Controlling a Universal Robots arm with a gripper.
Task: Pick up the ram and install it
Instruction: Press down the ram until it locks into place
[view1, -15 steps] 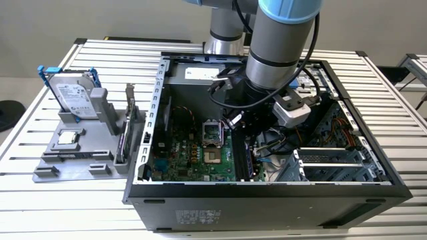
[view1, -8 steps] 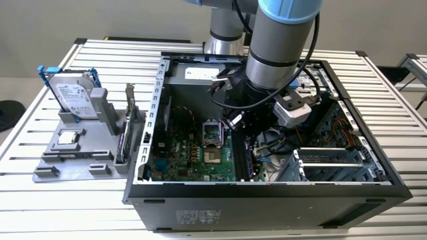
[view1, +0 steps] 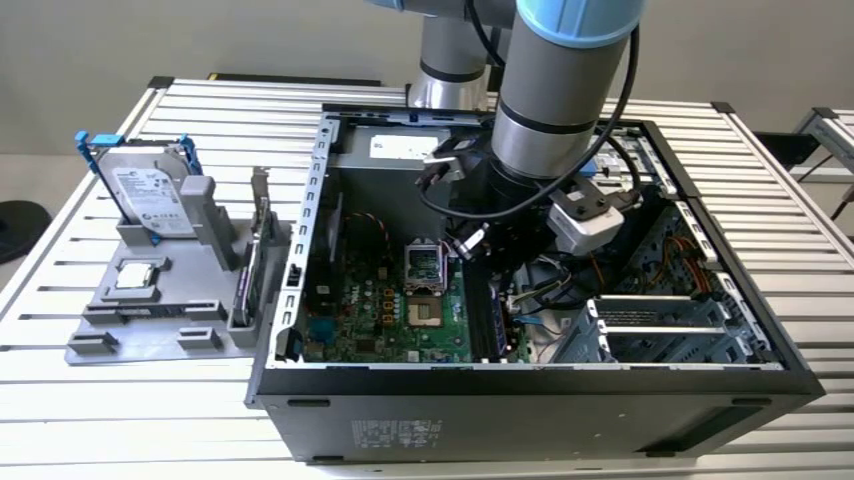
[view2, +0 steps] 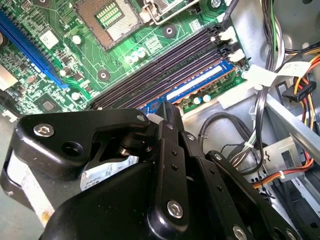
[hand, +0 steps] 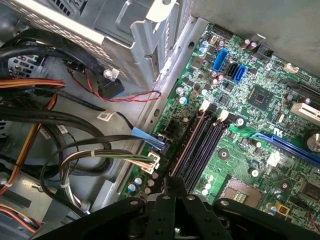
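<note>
Seating step: the ram (view2: 197, 84) stands in the outermost memory slot, low inside the computer case (view1: 320, 200).
Gripper (view2: 169, 107): fingers drawn together on the ram.
Judged need: square, even downward pressure.
Case contents: motherboard (view1: 387, 310), cables.
Grey tray (view1: 147, 335): holds the hard drive (view1: 144, 190), upright, outside the case.

One open black computer case (view1: 534, 400), one green motherboard (view1: 387, 310) inside. Four long black memory slots (hand: 200, 145), one holding a dark, blue-marked ram stick (view2: 195, 85). One silver-labelled hard drive (view1: 144, 190) with blue rails on one grey parts tray (view1: 134, 340).
</note>
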